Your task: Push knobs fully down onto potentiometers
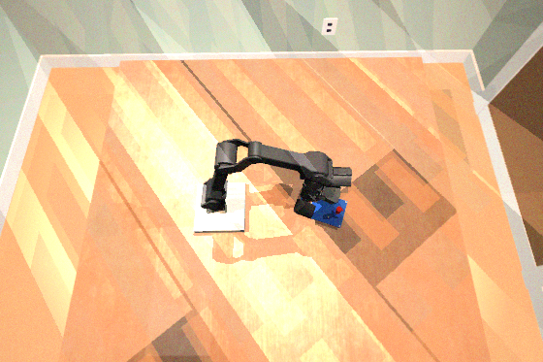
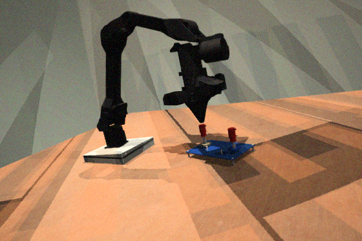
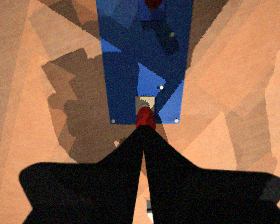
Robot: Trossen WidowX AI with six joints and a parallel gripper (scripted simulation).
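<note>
The blue circuit board (image 1: 331,221) (image 2: 223,156) (image 3: 120,75) stands on short legs on the table. One red knob (image 2: 202,130) (image 3: 145,118) stands high on a thin shaft above a pale potentiometer (image 2: 206,144) (image 3: 145,101), at the board side nearer the robot's base. The other red knob (image 1: 338,210) (image 2: 232,134) (image 3: 153,3) stands high on its shaft at the far side, above a dark blue potentiometer. My gripper (image 2: 202,121) (image 3: 144,129) is shut and empty, pointing down. Its tips are just above the nearer knob; contact cannot be told.
The white base plate (image 1: 235,218) (image 2: 97,156) carries the arm, left of the board in the top and exterior views. The far knob stands upright beyond the gripper in the wrist view. A small pin sticks up from the board between the knobs.
</note>
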